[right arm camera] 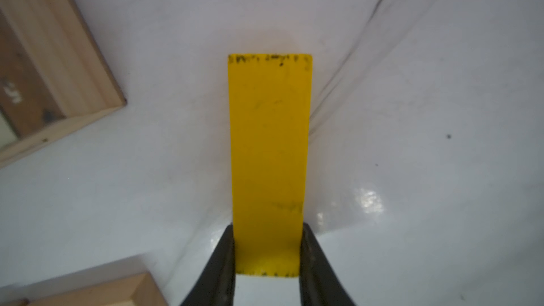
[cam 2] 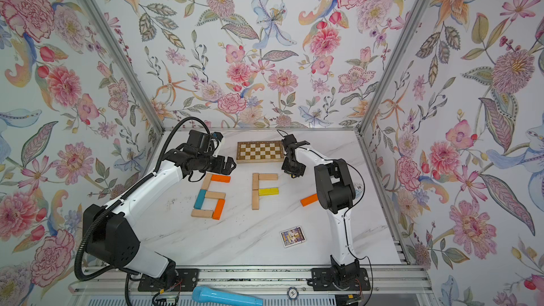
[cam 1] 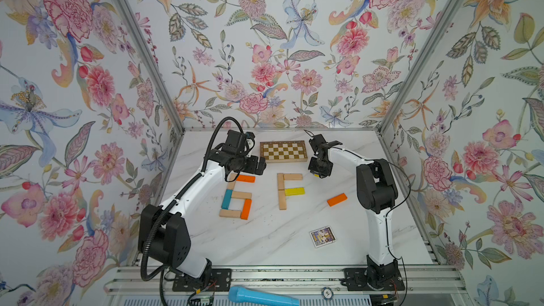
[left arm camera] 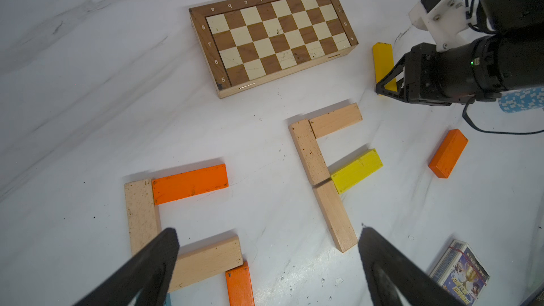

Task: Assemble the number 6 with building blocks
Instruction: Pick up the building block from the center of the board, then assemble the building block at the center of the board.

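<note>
A robot lab booth: flowered wallpaper [cam 1: 265, 39] between aluminium posts [cam 1: 138, 44], a marble-look bench [cam 1: 265, 242], a left arm [cam 1: 191, 192] and right arm [cam 1: 379, 231] bolted to a rail [cam 1: 279, 278] along its front edge.

Left arm reaches from base at 7 o'clock toward 12; left end effector [left arm camera: 268, 232] points toward 3 o'clock, jaws spread wide. Right arm rises from 5 o'clock, wrist pitched down. Right end effector [right arm camera: 267, 227] fingers [right arm camera: 226, 254] press both sides of yellow block [right arm camera: 269, 142].
</note>
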Robot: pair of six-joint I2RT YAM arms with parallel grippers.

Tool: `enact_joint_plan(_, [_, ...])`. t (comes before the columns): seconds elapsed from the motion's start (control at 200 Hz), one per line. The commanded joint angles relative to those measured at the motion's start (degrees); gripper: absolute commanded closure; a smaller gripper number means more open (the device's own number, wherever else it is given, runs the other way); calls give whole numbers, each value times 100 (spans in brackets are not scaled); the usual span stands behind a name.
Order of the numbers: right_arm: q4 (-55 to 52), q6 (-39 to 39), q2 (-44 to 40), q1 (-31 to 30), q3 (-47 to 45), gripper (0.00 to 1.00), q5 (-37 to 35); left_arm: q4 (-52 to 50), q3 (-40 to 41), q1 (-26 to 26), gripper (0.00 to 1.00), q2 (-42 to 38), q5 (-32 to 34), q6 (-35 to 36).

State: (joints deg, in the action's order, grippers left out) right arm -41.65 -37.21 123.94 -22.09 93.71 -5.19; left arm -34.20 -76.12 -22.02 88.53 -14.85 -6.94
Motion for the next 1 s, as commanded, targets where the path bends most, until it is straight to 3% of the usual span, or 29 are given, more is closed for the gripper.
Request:
enact_joint_plan(0.0, [-19,476,-495,-17,-628,69,-44,34,64,57,1,66,-134,-77])
enact_joint_plan(0.18, [232,500,-1569,-238,-1695,70,16,27,61,56,1,59,-141,-82])
enact_joint_plan(0.565, [416,563,-3629,-1466,-3447,70,169,18,64,53,1,59,-158,-91])
enact_joint_plan(0.996, [781,180,-3577,-2607,-4160,69,450,25,54,57,1,61,-215,-115])
